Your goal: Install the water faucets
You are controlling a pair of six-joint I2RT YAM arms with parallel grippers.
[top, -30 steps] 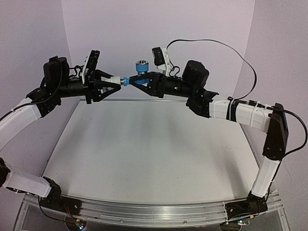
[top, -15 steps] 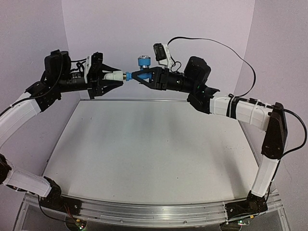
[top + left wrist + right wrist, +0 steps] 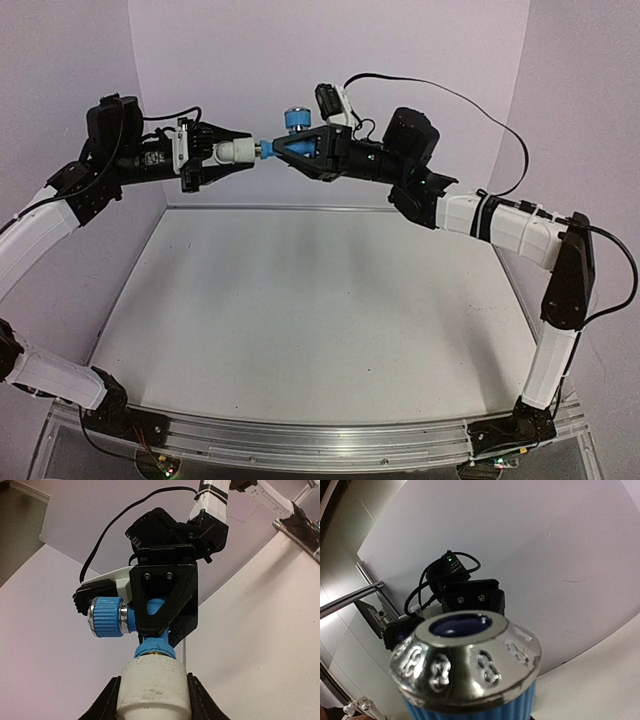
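The light-blue faucet [image 3: 296, 143] with its silvery-topped knob [image 3: 295, 120] is held in the air at the back, in my shut right gripper [image 3: 285, 149]. Its threaded end meets the small white cylindrical fitting [image 3: 233, 151], which my left gripper [image 3: 240, 151] is shut on. In the left wrist view the white fitting [image 3: 153, 687] sits between my fingers [image 3: 107, 700], with the faucet's blue collar [image 3: 155, 646] seated on its top and the knob [image 3: 106, 617] pointing left. In the right wrist view the knob [image 3: 465, 665] fills the foreground and hides my own fingers.
The white tabletop [image 3: 310, 310] lies well below both grippers. Lilac walls [image 3: 240, 60] stand close behind the joined parts. The right arm's black cable [image 3: 480, 100] loops up at the back right.
Both grippers have risen a little with the faucet and fitting still end to end. The left wrist has rotated and the right gripper now tilts slightly up toward the left.
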